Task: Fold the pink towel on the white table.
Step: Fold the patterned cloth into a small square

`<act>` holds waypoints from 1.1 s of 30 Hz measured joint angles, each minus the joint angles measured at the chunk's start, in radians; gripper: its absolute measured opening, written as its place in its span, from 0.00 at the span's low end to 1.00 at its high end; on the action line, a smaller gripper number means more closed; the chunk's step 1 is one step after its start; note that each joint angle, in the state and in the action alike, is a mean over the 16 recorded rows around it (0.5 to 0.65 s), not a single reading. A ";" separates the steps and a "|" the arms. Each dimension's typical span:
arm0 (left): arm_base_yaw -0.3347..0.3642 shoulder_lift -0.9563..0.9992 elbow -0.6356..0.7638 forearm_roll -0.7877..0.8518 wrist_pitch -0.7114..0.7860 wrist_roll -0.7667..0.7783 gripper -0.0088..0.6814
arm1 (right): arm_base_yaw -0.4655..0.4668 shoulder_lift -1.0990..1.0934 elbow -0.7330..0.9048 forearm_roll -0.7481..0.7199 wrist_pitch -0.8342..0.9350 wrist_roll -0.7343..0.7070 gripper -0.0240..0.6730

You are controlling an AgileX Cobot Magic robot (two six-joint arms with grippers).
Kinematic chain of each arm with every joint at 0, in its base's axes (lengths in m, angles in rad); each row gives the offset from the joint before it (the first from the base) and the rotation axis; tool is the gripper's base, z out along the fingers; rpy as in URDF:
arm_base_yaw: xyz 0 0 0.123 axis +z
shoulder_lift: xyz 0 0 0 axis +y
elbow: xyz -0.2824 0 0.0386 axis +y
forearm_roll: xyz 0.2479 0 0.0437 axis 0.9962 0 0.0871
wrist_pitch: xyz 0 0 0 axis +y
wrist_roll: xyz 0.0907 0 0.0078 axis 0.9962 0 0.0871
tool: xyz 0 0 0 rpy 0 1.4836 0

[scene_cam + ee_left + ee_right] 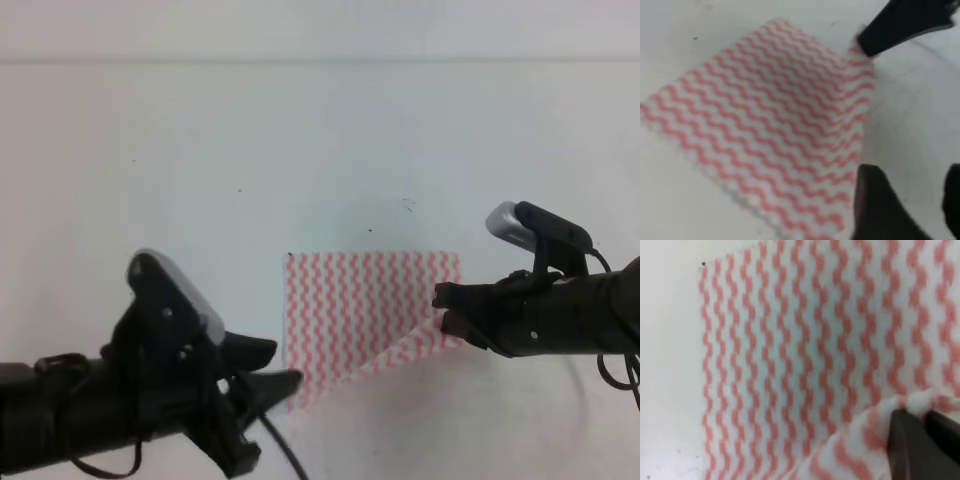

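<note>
The pink towel (pixel 365 310) lies flat on the white table (pixel 200 150), except for its near right corner, which is lifted and turned in toward the middle. My right gripper (pixel 445 310) is shut on that raised corner. In the right wrist view its dark fingers (pixel 907 445) pinch the bunched edge of the towel (pixel 805 355). My left gripper (pixel 265 365) hangs open just left of the towel's near left corner and holds nothing. The left wrist view shows the towel (pixel 770 125), my left fingertips (pixel 880 210) at the bottom right, and the right gripper (pixel 890 30) at the top.
A few tiny dark specks (pixel 408 205) dot the table behind the towel. The table's far edge (pixel 320 62) runs across the top of the exterior view. Both dark arms lie along the near side.
</note>
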 joint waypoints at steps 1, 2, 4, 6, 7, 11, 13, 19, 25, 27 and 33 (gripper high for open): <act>0.000 0.013 0.000 -0.007 0.012 0.031 0.36 | 0.000 0.000 0.000 0.000 -0.001 0.000 0.01; 0.000 0.026 -0.001 -0.012 0.023 0.058 0.39 | 0.000 0.000 0.000 0.000 -0.002 0.000 0.01; 0.000 0.054 -0.003 -0.022 0.043 0.113 0.46 | 0.000 0.000 0.000 0.000 -0.003 0.000 0.01; 0.000 0.084 -0.008 -0.034 0.055 0.165 0.51 | 0.000 -0.001 0.000 0.000 -0.004 0.000 0.01; 0.000 0.100 -0.012 -0.041 0.062 0.192 0.53 | 0.000 -0.001 0.000 0.000 -0.005 -0.001 0.01; 0.000 0.159 -0.030 -0.059 0.065 0.291 0.58 | 0.000 -0.004 0.000 -0.001 -0.007 -0.001 0.01; 0.000 0.185 -0.040 -0.064 0.055 0.318 0.58 | 0.000 -0.004 0.000 -0.001 -0.008 -0.001 0.01; 0.000 0.249 -0.070 -0.084 0.031 0.372 0.59 | 0.000 -0.002 0.000 -0.001 -0.008 -0.001 0.01; 0.000 0.296 -0.085 -0.089 0.025 0.439 0.59 | 0.000 0.010 0.000 -0.001 -0.006 -0.001 0.01; 0.000 0.310 -0.087 -0.094 0.022 0.460 0.59 | 0.000 0.015 0.000 0.000 -0.005 -0.001 0.01; 0.000 0.350 -0.098 -0.094 0.006 0.506 0.59 | 0.000 0.028 -0.005 -0.001 0.001 -0.002 0.01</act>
